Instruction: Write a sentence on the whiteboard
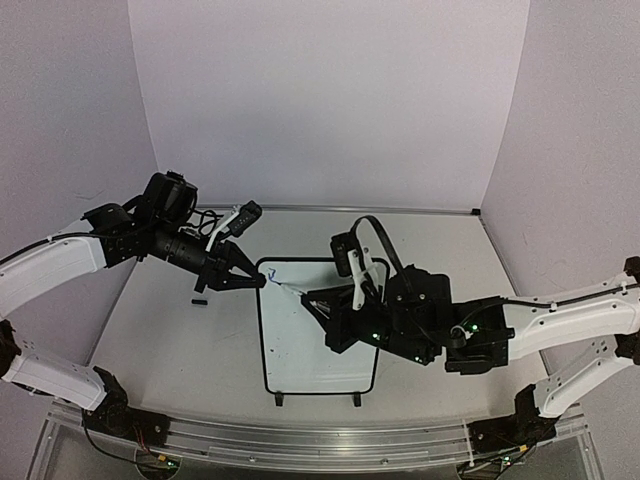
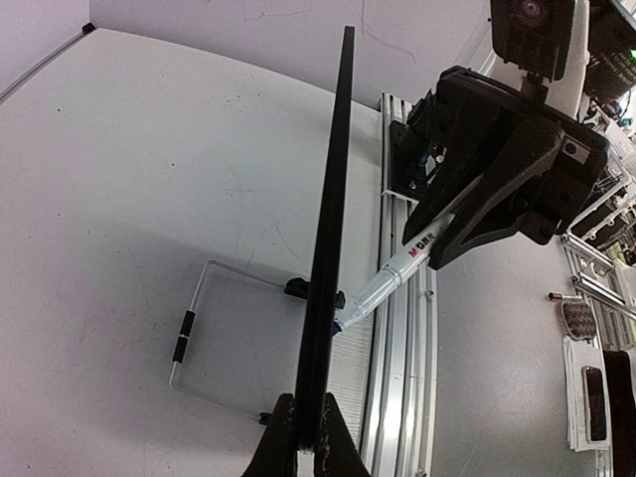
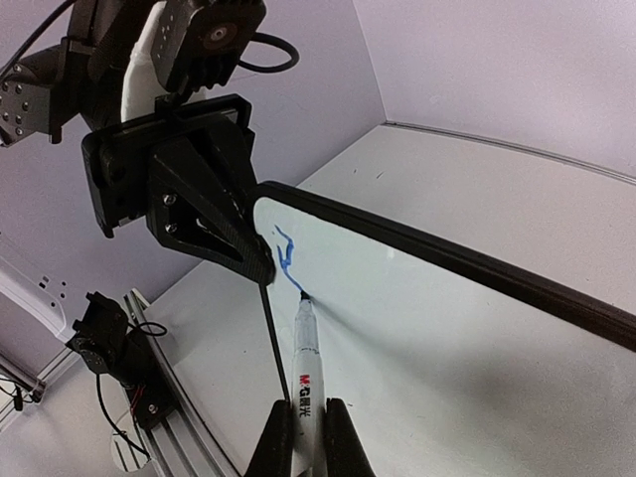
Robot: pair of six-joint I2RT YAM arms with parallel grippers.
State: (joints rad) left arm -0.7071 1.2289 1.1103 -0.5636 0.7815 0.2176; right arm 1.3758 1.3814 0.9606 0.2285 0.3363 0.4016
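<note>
Nearest the arms, the whiteboard (image 1: 320,350) sits at the middle of the tabletop (image 1: 160,350), its two black feet (image 1: 280,400) pointing at the near edge and its short top side toward the far edge. Whether it lies flat or is tipped up at the far side I cannot tell. It looks light and stiff, with a glossy face, so pen pressure would probably make it skate or rock. The thin black frame (image 1: 262,340) at a corner is the sensible place to hold it, clear of the writing area and of wet ink that would smear. Over the board's right half, the right gripper (image 3: 303,442) is closed nearly all the way on the barrel of a white marker (image 3: 306,368), a slim, smooth and light thing that is best pinched mid-barrel, as here, and pressed only gently. The marker's tip touches the board face just inside the far-left corner, at the lower end of a short blue stroke (image 3: 286,260), the only writing visible. Farthest out, the left gripper (image 2: 310,437) is clamped fully down on the frame at that far-left corner, one finger on each face, bracing the board against the pen.
</note>
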